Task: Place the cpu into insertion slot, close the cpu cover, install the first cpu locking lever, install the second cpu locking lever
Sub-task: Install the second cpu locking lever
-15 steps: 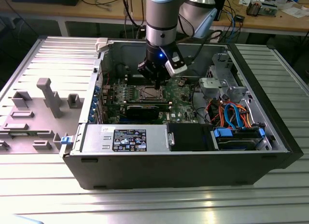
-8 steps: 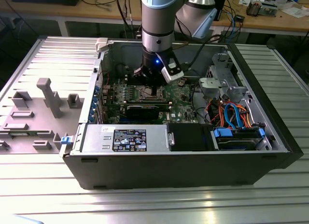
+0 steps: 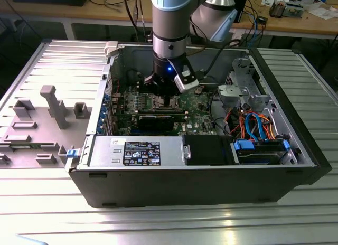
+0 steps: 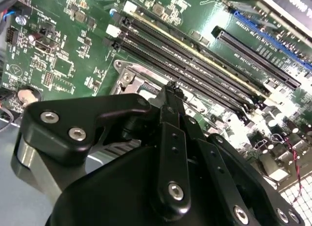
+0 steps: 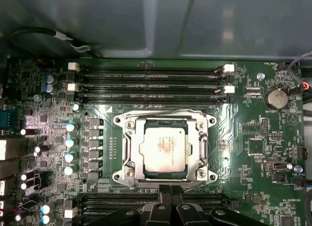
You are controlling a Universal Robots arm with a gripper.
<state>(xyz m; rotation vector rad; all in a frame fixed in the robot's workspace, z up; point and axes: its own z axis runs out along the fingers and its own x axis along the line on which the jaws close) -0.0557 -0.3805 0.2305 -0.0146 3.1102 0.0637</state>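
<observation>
In the first wrist view the cpu [image 5: 163,150] lies flat in the insertion slot [image 5: 122,175], its dull silver top showing through the window of the cpu cover [image 5: 130,153]. The cover's silver frame lies down around the chip. My gripper [image 5: 170,191] is at the slot's edge with its black fingers together and nothing visible between them. The second wrist view has the gripper [image 4: 170,87] tapering to one tip just beside a corner of the silver slot rim [image 4: 127,79]. Seen from the exterior view, the gripper [image 3: 168,100] hangs low over the green board inside the open computer case.
Long black memory slots [image 5: 146,82] run along one side of the socket. A long black expansion card [image 3: 158,120] lies in front of it, then the power supply box [image 3: 137,150]. Orange and blue cables [image 3: 253,123] fill the exterior view's right. A coin battery [image 5: 276,98] sits on the board.
</observation>
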